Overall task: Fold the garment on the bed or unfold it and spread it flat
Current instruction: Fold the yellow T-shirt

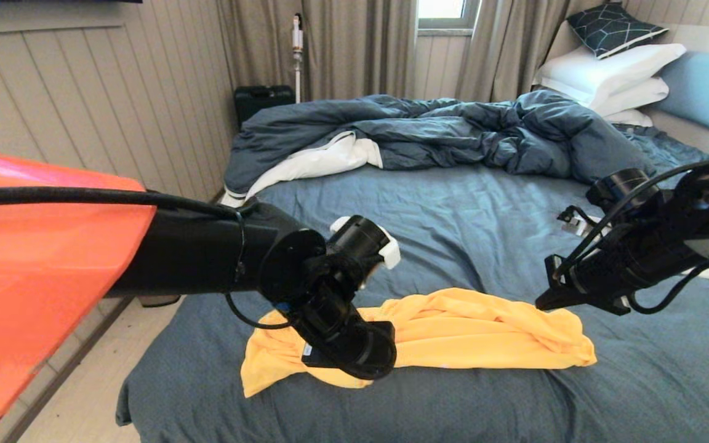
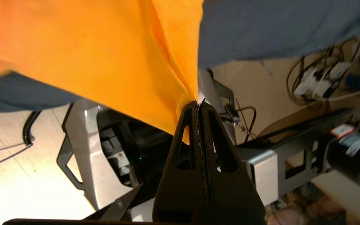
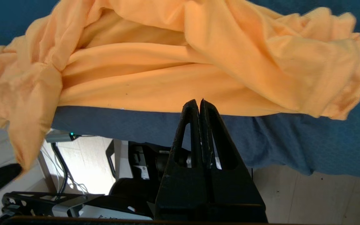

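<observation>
The garment [image 1: 453, 332], a bright yellow-orange T-shirt, lies bunched in a long roll near the front edge of the bed [image 1: 453, 221]. My left arm reaches down over the garment's left end. In the left wrist view the left gripper [image 2: 198, 103] is shut, and taut folds of the garment [image 2: 105, 56] run into its tips. My right gripper [image 1: 544, 303] hovers just above the garment's right part. Its jaws are shut on nothing in the right wrist view [image 3: 198, 101], with the garment [image 3: 180, 68] beyond the tips.
A rumpled dark blue duvet [image 1: 453, 132] with a white underside lies across the far half of the bed. White pillows [image 1: 613, 74] are stacked at the far right. Pale floor [image 1: 84, 400] and a panelled wall run along the bed's left side.
</observation>
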